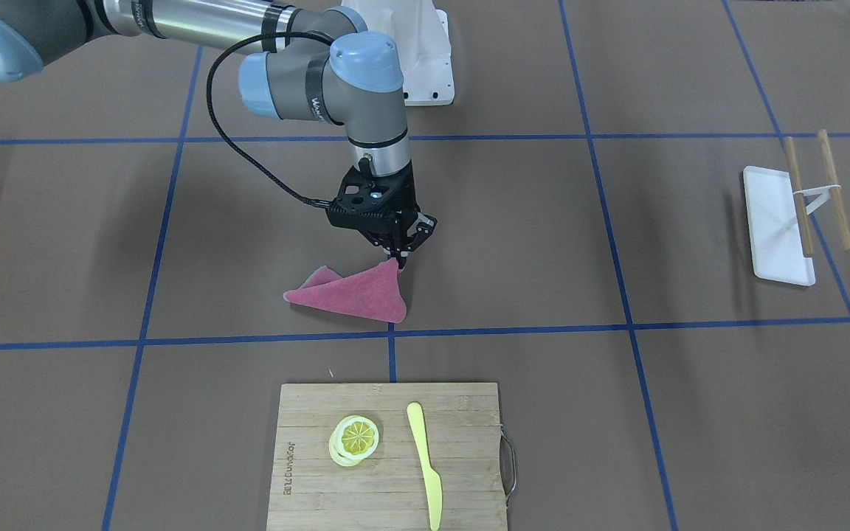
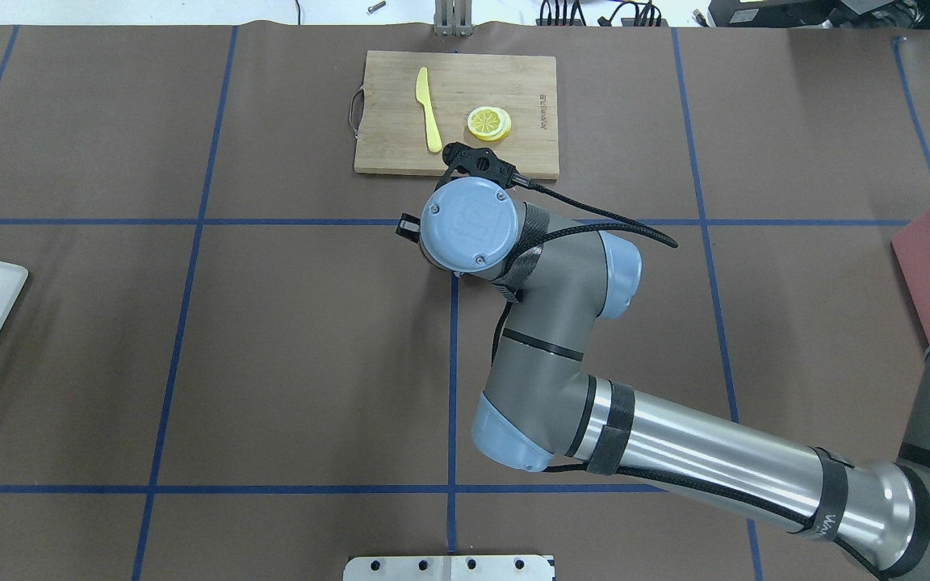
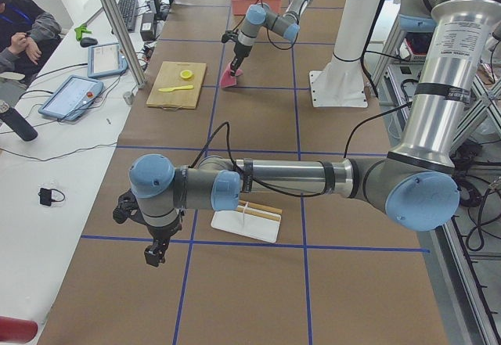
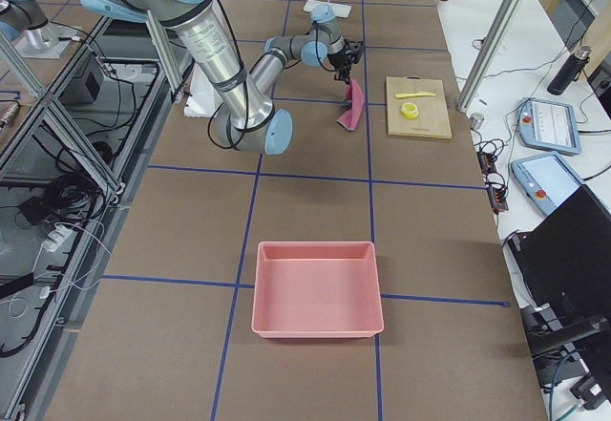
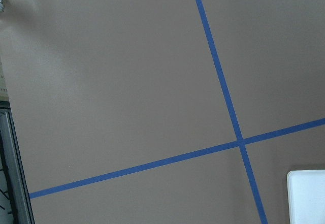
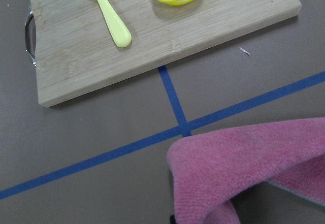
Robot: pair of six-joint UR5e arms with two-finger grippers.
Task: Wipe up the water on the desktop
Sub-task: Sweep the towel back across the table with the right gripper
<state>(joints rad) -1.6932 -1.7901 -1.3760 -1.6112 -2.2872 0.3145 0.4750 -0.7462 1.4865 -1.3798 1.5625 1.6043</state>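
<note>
**Right gripper holds the cloth by one corner, the rest draped on the desktop**

Seen from the front-facing camera, the bamboo cutting board (image 1: 462, 442) lies nearest, carrying stacked lemon slices (image 1: 355, 439) and a yellow knife (image 1: 425, 461). Just past it runs a blue tape line. Beyond that line lies the pink cloth (image 1: 355, 295) on the brown desktop (image 1: 543, 243).

The right gripper (image 1: 400, 258) stands over the cloth's raised corner with its jaws clamped on it. From that pinch the cloth slopes down and away toward the robot's right. Its lower edge rests on the desktop, with its long axis roughly parallel to the tape line. I can make out no water in any view, so any wiping stroke would likely have to drag the trailing part sideways along that axis.

The left gripper (image 3: 154, 253) hovers well apart, near the white tray (image 1: 775, 228). Whether its jaws are apart or together, I cannot tell. The right arm is clearly the nearer one to the cloth.
</note>
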